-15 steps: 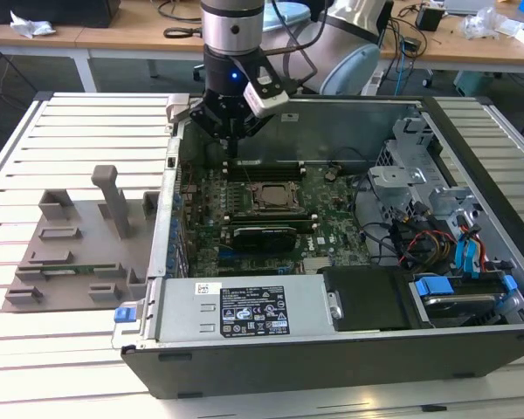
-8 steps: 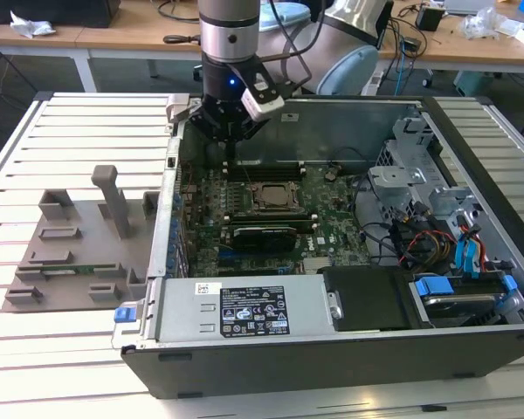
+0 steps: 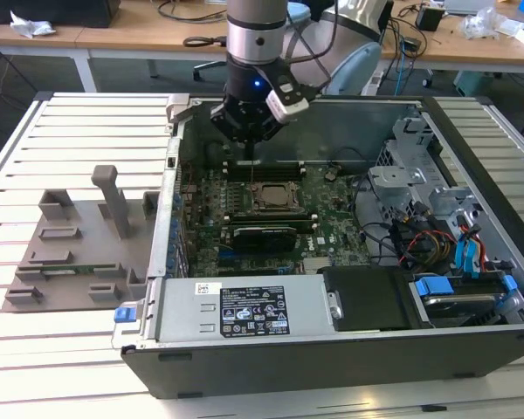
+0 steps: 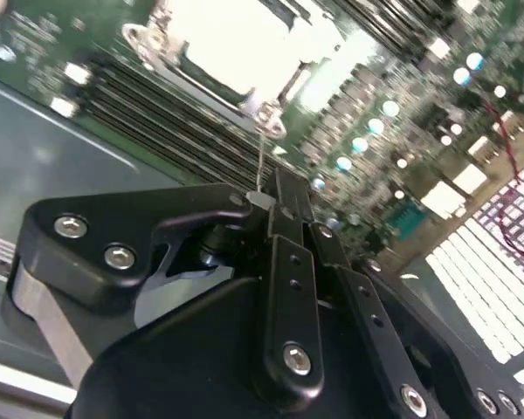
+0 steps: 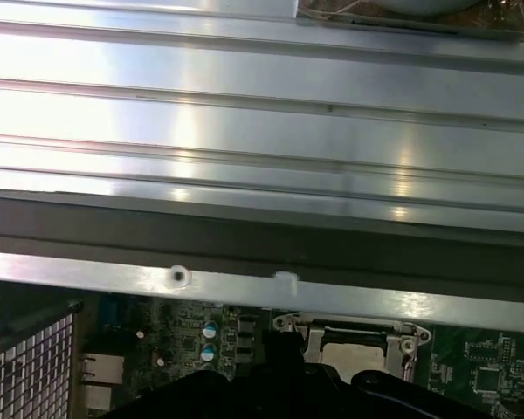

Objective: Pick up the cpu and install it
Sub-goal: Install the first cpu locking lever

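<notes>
An open computer case point(image 3: 332, 262) lies on its side on a ribbed metal surface point(image 3: 70, 157), seen from above. Nearest the camera in the exterior view sits the silver power supply point(image 3: 244, 307) with a white label, and just to the exterior view's right of it a black panel and blue-tabbed drive bays point(image 3: 458, 279) with coloured cables. On the surface to the exterior view's left of the case rests a grey moulded fixture point(image 3: 79, 240) with upright posts.

Farther in, the green motherboard point(image 3: 244, 209) fills the case floor. At its middle is the metal-framed socket point(image 3: 273, 198), and the cpu point(image 3: 274, 199) sits inside that frame; in the second wrist view its pale top point(image 4: 236, 39) shows bright within the frame, with memory slots beside it.

Just beyond the socket, the black claw point(image 3: 247, 140) hangs from the robot arm point(image 3: 255, 35) over the far edge of the board. In the second wrist view its fingers point(image 4: 284, 253) are drawn together with the socket's thin metal lever at their tips, above the board and apart from the cpu.

At the far side stand wooden desks point(image 3: 113, 39) with cables.
</notes>
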Controlling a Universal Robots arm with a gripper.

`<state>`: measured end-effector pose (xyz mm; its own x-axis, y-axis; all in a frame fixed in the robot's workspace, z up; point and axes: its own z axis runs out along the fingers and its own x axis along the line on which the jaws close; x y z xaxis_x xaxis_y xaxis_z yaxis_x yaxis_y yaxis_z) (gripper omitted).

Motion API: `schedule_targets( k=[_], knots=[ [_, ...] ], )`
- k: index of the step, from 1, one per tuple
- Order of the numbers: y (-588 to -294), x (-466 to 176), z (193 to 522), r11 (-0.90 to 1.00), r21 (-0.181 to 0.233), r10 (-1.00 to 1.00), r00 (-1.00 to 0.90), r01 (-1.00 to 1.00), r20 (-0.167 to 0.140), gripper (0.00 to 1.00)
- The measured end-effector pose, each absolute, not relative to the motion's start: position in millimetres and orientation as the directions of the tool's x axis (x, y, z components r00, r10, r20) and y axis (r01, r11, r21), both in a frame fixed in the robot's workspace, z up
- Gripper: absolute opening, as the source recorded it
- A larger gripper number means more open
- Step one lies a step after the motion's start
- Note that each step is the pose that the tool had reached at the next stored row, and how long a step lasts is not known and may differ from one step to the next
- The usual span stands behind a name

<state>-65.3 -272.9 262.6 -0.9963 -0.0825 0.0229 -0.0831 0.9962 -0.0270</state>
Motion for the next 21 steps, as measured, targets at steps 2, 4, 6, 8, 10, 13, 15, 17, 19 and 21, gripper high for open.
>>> schedule_targets(
  k=[2,4,6,8,10,13,15,17,19,21],
  knots=[
    [-273,-54,262,0.996,-0.026,-0.082,-0.996,-0.083,0.032,0.11],
    [-273,-48,262,0.996,-0.016,-0.083,-0.996,-0.083,0.038,0.11],
    [-275,-44,262,0.996,0.01,-0.084,-0.996,-0.083,0.04,0.11],
    [-277,-42,261,0.996,0.03,-0.084,-0.996,-0.083,0.041,0.11],
    [-282,-40,259,0.996,0.041,-0.085,-0.995,-0.083,0.043,0.11],
    [-286,-40,254,0.996,0.044,-0.085,-0.995,-0.083,0.045,0.11],
    [-286,-40,250,0.996,0.044,-0.085,-0.995,-0.083,0.046,0.11],
    [-286,-40,246,0.996,0.044,-0.085,-0.995,-0.083,0.047,0.11],
    [-286,-40,242,0.996,0.044,-0.085,-0.995,-0.083,0.048,0.11],
    [-286,-40,238,0.996,0.044,-0.085,-0.995,-0.083,0.049,0.11]
  ],
)
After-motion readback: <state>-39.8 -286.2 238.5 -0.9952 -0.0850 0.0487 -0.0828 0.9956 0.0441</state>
